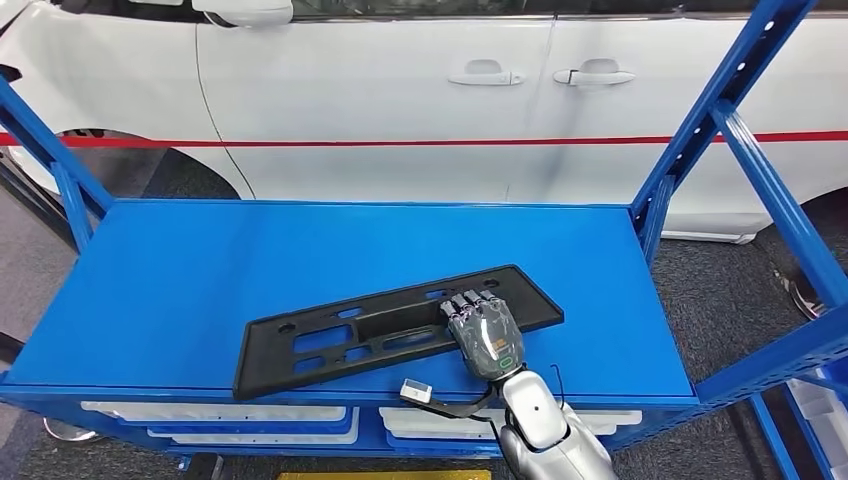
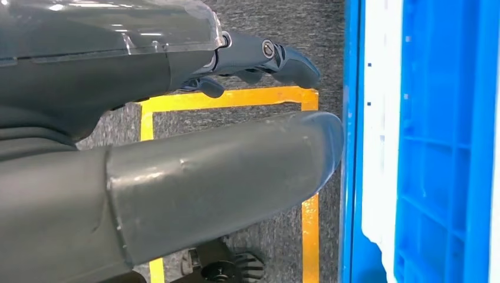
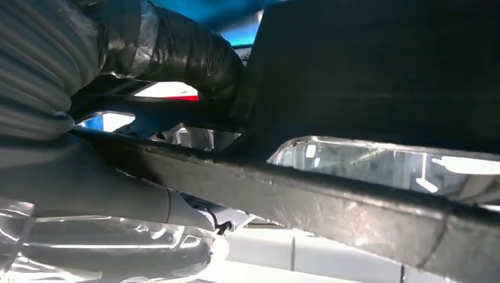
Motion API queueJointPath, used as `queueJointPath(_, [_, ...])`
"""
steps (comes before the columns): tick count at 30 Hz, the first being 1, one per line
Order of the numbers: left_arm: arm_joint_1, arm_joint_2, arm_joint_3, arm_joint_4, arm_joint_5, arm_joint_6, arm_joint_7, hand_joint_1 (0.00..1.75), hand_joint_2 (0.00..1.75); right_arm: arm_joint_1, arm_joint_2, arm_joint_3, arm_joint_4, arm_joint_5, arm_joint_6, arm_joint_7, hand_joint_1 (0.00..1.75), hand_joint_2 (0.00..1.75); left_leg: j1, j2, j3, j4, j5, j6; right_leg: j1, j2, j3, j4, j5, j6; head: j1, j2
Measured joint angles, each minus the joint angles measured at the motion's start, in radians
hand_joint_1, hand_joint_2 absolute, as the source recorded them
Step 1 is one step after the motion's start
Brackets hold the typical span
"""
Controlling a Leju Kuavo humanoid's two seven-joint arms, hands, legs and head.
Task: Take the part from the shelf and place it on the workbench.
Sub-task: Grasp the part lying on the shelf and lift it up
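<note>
1. One part point(image 1: 395, 325) — a long black plastic plate with cut-outs — is held slanted above the blue shelf point(image 1: 180, 290), its left end toward the front edge.
2. Left hand point(image 2: 259, 59) hangs beside the shelf over yellow floor tape point(image 2: 236, 97); fingers loosely apart, holding nothing.
3. Right hand point(image 1: 485, 330) lies on the part's right half; the right wrist view shows its fingers point(image 3: 194, 56) wrapped round the frame bar — clamped on it.
4. Judgement: the grip sits off-centre, so move slowly and keep the plate level, or the left end will droop.
</note>
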Motion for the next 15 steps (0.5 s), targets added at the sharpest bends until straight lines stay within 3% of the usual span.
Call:
queueJointPath(5, [-0.001, 0.0, 0.0, 0.0, 0.0, 0.008, -0.003, 0.0, 0.0, 0.002, 0.009, -0.021, -0.033, -0.003, 0.0, -0.025, 1.75, 1.75, 0.001, 0.0, -0.003, 0.013, -0.016, -0.029, 0.0, 0.0, 0.016, -0.036, 0.004, -0.025, 0.0, 0.0])
queueJointPath(7, [-0.001, -0.001, 0.0, 0.0, 0.0, 0.012, -0.004, 0.0, 0.0, 0.003, 0.018, -0.032, -0.052, -0.015, 0.0, -0.047, 1.75, 1.75, 0.004, 0.0, -0.041, 0.096, -0.064, -0.037, -0.003, -0.002, 0.021, -0.042, 0.006, -0.035, 0.0, 0.0])
queueJointPath(9, [0.001, 0.0, 0.0, 0.0, 0.001, 0.019, -0.007, 0.0, 0.0, 0.008, 0.031, -0.054, -0.084, -0.04, 0.0, -0.097, 1.75, 1.75, 0.005, 0.0, -0.104, 0.22, -0.117, -0.043, -0.001, -0.003, 0.021, -0.042, 0.004, -0.04, 0.0, 0.0])
queueJointPath(10, [0.003, 0.0, 0.0, 0.0, 0.002, 0.023, -0.009, 0.0, 0.0, 0.011, 0.039, -0.067, -0.104, -0.054, 0.0, -0.126, 1.75, 1.75, 0.005, 0.0, -0.125, 0.258, -0.124, -0.044, -0.001, -0.002, 0.021, -0.041, 0.002, -0.041, 0.0, 0.0])
queueJointPath(11, [0.004, 0.0, 0.0, 0.0, 0.003, 0.027, -0.01, 0.0, 0.0, 0.013, 0.048, -0.079, -0.125, -0.069, 0.0, -0.154, 1.75, 1.75, 0.005, 0.0, -0.13, 0.259, -0.11, -0.044, 0.0, -0.002, 0.022, -0.04, 0.001, -0.041, 0.0, 0.0])
queueJointPath(12, [0.005, 0.0, 0.0, 0.0, 0.004, 0.032, -0.011, 0.0, 0.0, 0.014, 0.057, -0.09, -0.147, -0.085, 0.0, -0.18, 1.75, 1.75, 0.005, 0.001, -0.116, 0.223, -0.08, -0.043, 0.0, -0.001, 0.023, -0.038, -0.001, -0.04, 0.0, 0.0])
queueJointPath(14, [0.005, 0.001, 0.001, 0.0, 0.005, 0.044, -0.013, 0.0, 0.0, 0.016, 0.077, -0.111, -0.2, -0.121, 0.0, -0.228, 1.75, 1.75, 0.004, 0.0, -0.057, 0.091, -0.012, -0.035, 0.002, 0.0, 0.027, -0.036, -0.006, -0.035, 0.0, 0.0])
queueJointPath(15, [0.005, 0.001, 0.002, 0.0, 0.006, 0.05, -0.014, 0.0, 0.0, 0.016, 0.086, -0.12, -0.228, -0.141, 0.0, -0.253, 1.75, 1.75, 0.001, 0.0, -0.033, 0.04, 0.006, -0.03, 0.003, 0.0, 0.027, -0.035, -0.008, -0.032, 0.0, 0.0])
